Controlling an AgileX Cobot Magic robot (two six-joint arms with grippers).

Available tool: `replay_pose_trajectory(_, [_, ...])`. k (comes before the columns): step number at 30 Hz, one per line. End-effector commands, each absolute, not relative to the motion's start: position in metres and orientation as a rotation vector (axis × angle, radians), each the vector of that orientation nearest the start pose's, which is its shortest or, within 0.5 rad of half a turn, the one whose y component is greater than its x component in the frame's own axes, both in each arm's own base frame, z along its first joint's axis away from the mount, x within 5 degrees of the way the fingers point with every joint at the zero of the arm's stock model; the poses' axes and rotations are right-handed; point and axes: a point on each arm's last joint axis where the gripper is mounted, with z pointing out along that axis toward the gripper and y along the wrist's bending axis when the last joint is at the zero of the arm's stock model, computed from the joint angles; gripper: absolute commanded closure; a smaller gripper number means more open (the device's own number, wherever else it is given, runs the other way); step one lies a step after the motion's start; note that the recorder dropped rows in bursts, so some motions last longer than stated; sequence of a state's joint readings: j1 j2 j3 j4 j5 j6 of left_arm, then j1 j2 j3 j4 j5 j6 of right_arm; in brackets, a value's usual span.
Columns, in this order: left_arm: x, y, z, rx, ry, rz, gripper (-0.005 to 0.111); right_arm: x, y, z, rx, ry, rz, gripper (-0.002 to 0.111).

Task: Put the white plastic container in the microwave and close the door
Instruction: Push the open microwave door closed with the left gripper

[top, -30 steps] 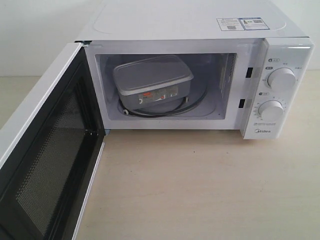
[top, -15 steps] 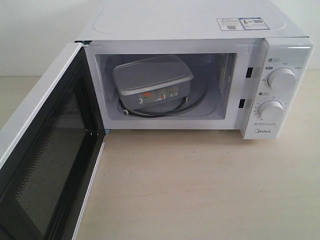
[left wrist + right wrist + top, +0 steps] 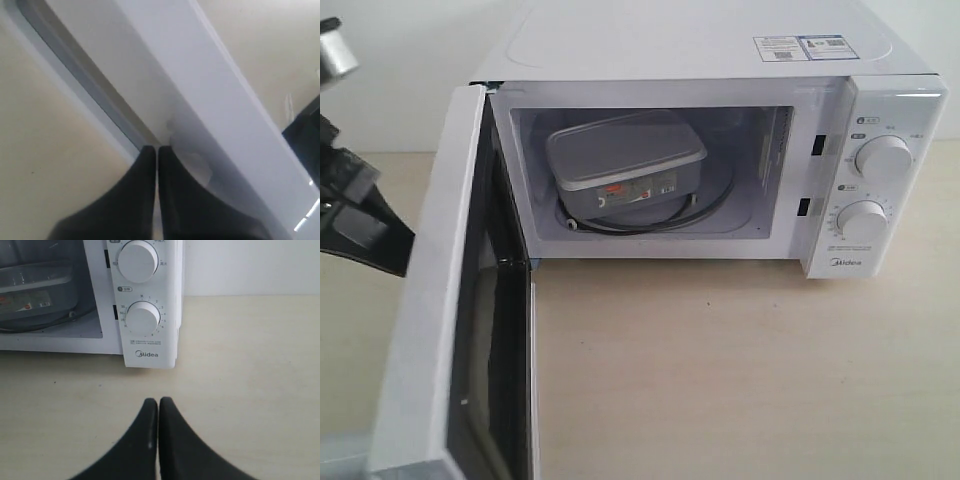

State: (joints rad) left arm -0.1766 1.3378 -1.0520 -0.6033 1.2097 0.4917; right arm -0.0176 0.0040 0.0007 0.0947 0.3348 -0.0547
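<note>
The white plastic container (image 3: 625,165) sits on the glass turntable inside the white Midea microwave (image 3: 720,45), its red-and-white label facing out; part of it also shows in the right wrist view (image 3: 35,290). The door (image 3: 445,310) stands about half open, seen nearly edge-on. My left gripper (image 3: 405,255) is shut and presses against the door's outer white face (image 3: 225,115) from the left; its tips (image 3: 157,148) touch the door with nothing between them. My right gripper (image 3: 158,401) is shut and empty over the table, in front of the dial panel (image 3: 142,317).
The pale wooden table (image 3: 740,370) spreads in front of the microwave. Two round dials (image 3: 882,158) sit on the right panel. A white wall stands behind. The left arm's dark body (image 3: 345,200) is at the left edge.
The door has swung from wide open to about half shut. My left arm has come into the exterior view at the left, behind the door. The container has not moved.
</note>
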Motion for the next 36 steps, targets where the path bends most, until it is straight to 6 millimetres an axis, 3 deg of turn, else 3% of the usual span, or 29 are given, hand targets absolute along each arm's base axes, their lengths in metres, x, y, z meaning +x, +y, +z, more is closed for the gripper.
replay_pose_trajectory(1, [0.233, -0.118, 0.296, 0.769, 2.654, -0.833, 0.102, 0.054, 0.002, 0.183, 0.025, 1.815, 0.035, 0.108])
replay_pose_trajectory(6, [0.239, -0.147, 0.292, 0.836, 2.524, -0.907, 0.102, 0.054, 0.002, 0.183, 0.025, 1.815, 0.035, 0.108])
replay_pose_trajectory(10, [0.251, -0.158, 0.294, 0.766, 2.399, -0.865, 0.102, 0.054, 0.002, 0.183, 0.025, 1.815, 0.035, 0.108])
replay_pose_trajectory(16, [0.275, -0.157, 0.294, 0.576, 2.284, -0.755, 0.102, 0.054, 0.002, 0.183, 0.025, 1.815, 0.035, 0.108])
replay_pose_trajectory(27, [0.281, -0.158, 0.290, 0.584, 2.260, -0.722, 0.102, 0.054, 0.002, 0.183, 0.025, 1.815, 0.035, 0.108])
replay_pose_trajectory(36, [0.303, -0.164, 0.274, 0.567, 2.208, -0.679, 0.102, 0.054, 0.002, 0.183, 0.025, 1.815, 0.035, 0.108])
